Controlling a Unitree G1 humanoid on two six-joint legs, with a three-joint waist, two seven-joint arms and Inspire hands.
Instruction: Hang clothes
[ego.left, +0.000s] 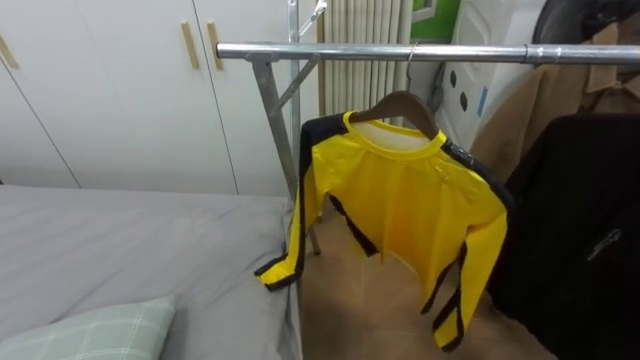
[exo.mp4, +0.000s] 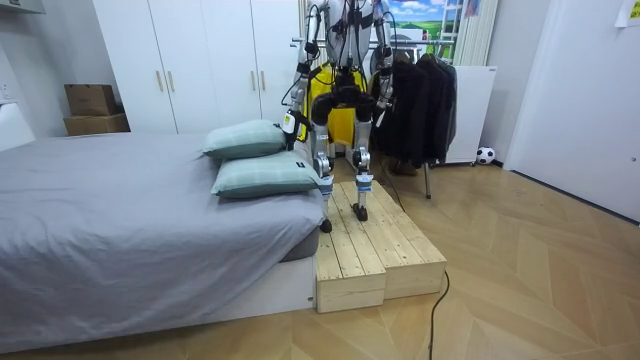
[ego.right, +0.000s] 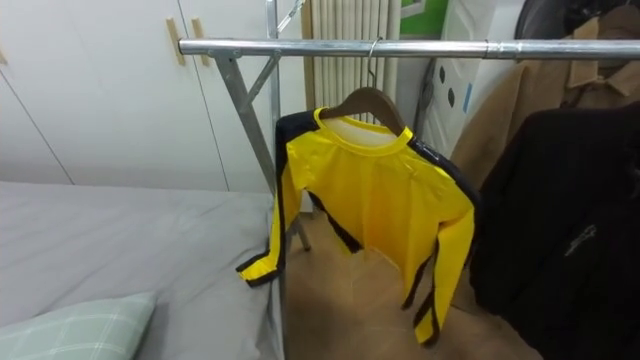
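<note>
- The bed with its grey cover takes up the room view's left. In the eye views its corner lies just beside the rack's post.
- A white wardrobe stands along the wall behind the bed.
- A wooden platform lies on the floor against the bed's side. The robot stands on its far end, back to the room camera, facing the clothes rack.
- The rack's metal rail runs across the top of the eye views, with a slanted brace at its left post.
- A dark coat hangs at the rail's right end.
- The yellow shirt, long-sleeved with black stripes, hangs from the rail between the post and the dark coat. One cuff reaches the bed's edge.
- Two pale green pillows are stacked on the bed near the robot.
- A wooden hanger carries the shirt, its hook over the rail.
- The left hand hangs low by the pillows. I cannot tell whether it holds anything.
- The right hand is beside the dark clothes, and its state cannot be told either.
</note>
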